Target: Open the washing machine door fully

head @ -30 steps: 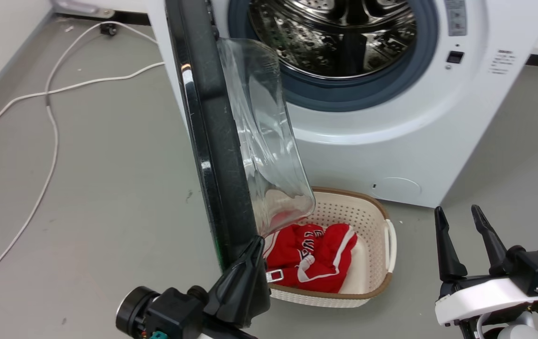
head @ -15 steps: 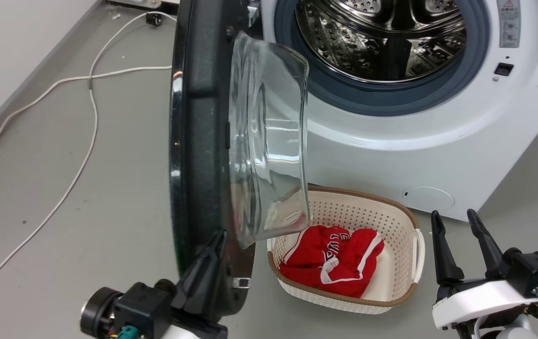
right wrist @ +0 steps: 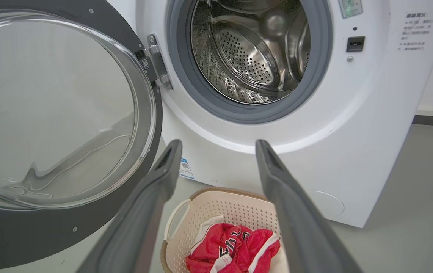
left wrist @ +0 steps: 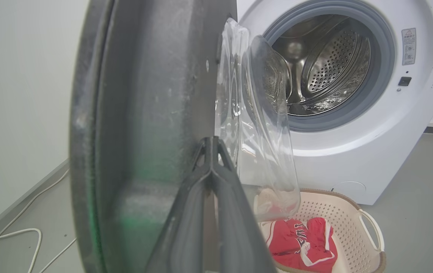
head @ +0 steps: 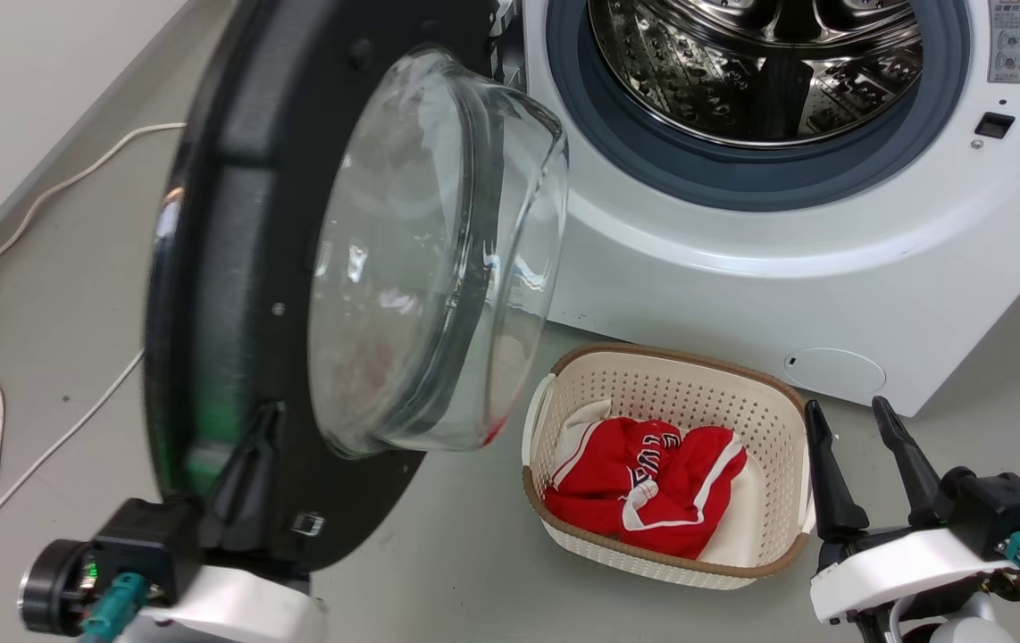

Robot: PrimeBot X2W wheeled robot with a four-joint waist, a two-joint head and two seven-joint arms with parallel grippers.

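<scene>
The washing machine door point(head: 233, 223) is a big round disc with a matte black inner face and a glossy rim. A clear glass bowl point(head: 421, 268) bulges from its centre toward the machine. The door stands open at the left of the head view, hinged on the machine's left side, its inner face turned toward the camera and its lower edge above the grey floor point(head: 474, 580).

The left claw point(head: 246, 473) sits low against that inner face, just below and left of the bowl. In the left wrist view its fingers point(left wrist: 211, 151) meet at the tips with nothing between them, lying along the black frame point(left wrist: 144, 94). The right claw point(head: 845, 406) hangs well apart from the door at the lower right, its fingers spread and empty. In its own view they frame point(right wrist: 218, 146) the machine front, with the door point(right wrist: 87, 227) off to their left.

Between the claws a cream perforated basket point(head: 680, 357) holds a red and white garment point(head: 653, 491), just in front of the white washing machine point(head: 742, 268). Behind it, the grey-blue rubber ring point(head: 653, 170) surrounds the steel drum point(head: 760, 71).

The door's top and the drum's upper part are cut off by the head view's edge. The door's left rim is blurred and its outer face is hidden. The left finger is hard to tell from the black frame. A right finger covers the basket's right end.
</scene>
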